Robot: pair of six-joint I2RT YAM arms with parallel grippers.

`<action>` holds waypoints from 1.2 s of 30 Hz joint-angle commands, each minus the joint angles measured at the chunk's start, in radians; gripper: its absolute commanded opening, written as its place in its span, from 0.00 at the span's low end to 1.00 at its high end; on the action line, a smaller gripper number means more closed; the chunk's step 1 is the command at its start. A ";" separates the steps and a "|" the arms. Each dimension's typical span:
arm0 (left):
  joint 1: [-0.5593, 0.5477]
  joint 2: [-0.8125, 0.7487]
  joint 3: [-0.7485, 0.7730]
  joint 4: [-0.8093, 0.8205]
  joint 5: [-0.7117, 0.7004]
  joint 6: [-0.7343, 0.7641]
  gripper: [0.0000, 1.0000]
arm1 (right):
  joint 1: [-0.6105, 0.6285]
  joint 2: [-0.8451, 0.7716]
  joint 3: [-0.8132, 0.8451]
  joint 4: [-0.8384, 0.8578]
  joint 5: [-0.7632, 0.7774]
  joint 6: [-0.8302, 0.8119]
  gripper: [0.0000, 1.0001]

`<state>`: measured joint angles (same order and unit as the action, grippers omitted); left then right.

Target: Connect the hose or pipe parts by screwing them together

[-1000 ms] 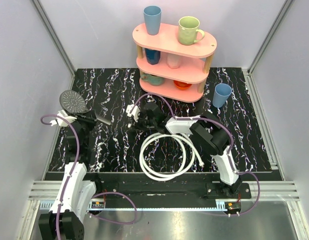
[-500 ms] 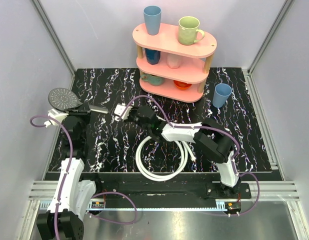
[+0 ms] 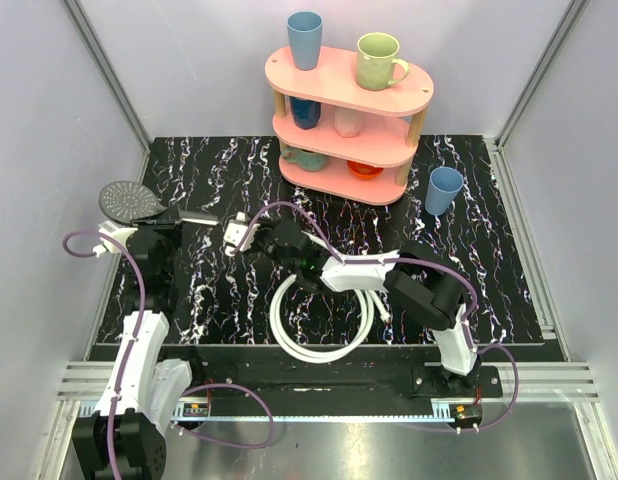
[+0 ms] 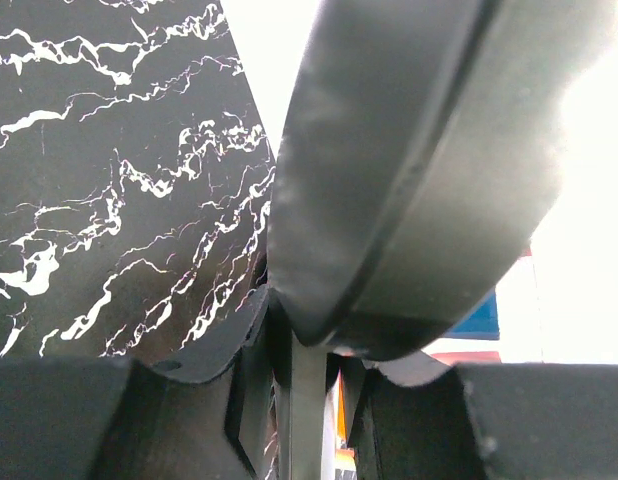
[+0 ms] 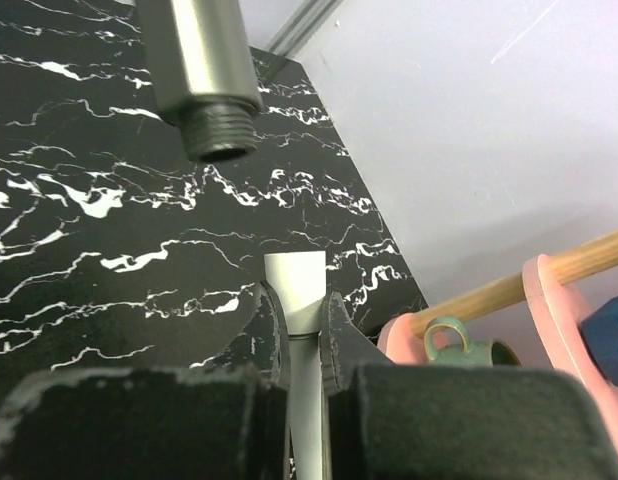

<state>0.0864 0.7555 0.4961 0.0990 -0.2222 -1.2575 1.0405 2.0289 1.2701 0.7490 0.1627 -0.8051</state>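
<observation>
The grey shower head [image 3: 127, 200] hangs over the table's left side, its dark handle pointing right, and my left gripper [image 3: 165, 224] is shut on that handle. In the left wrist view the round head [image 4: 409, 170] fills the frame above my left gripper [image 4: 307, 350]. The white hose [image 3: 319, 353] lies coiled on the table's near middle. My right gripper [image 3: 247, 240] is shut on the hose's white end fitting [image 5: 294, 282]. The handle's threaded end [image 5: 214, 135] hangs just ahead of that fitting with a small gap, not touching it.
A pink three-tier shelf [image 3: 349, 115] with cups and mugs stands at the back centre. A blue cup [image 3: 444, 190] stands on the table to its right. Purple cables [image 3: 139, 275] loop along both arms. Grey walls close in the left, right and back.
The left arm has swung the shower head further left and slightly back. My right gripper has carried the hose end leftward, close to the handle's threaded end, dragging the coil a little left.
</observation>
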 commanded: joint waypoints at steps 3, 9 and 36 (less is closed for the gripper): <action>0.004 0.001 0.021 0.125 -0.014 0.009 0.00 | 0.046 -0.073 0.037 0.058 -0.045 0.010 0.00; 0.004 -0.004 -0.002 0.166 -0.009 0.046 0.00 | 0.067 -0.064 0.066 0.016 -0.066 0.021 0.00; 0.004 -0.002 -0.073 0.186 0.040 0.059 0.00 | 0.082 -0.029 0.121 -0.008 -0.057 0.055 0.00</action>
<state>0.0868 0.7612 0.4278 0.1822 -0.2104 -1.2167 1.1049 2.0274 1.3220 0.6632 0.1116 -0.7624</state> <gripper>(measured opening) 0.318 0.074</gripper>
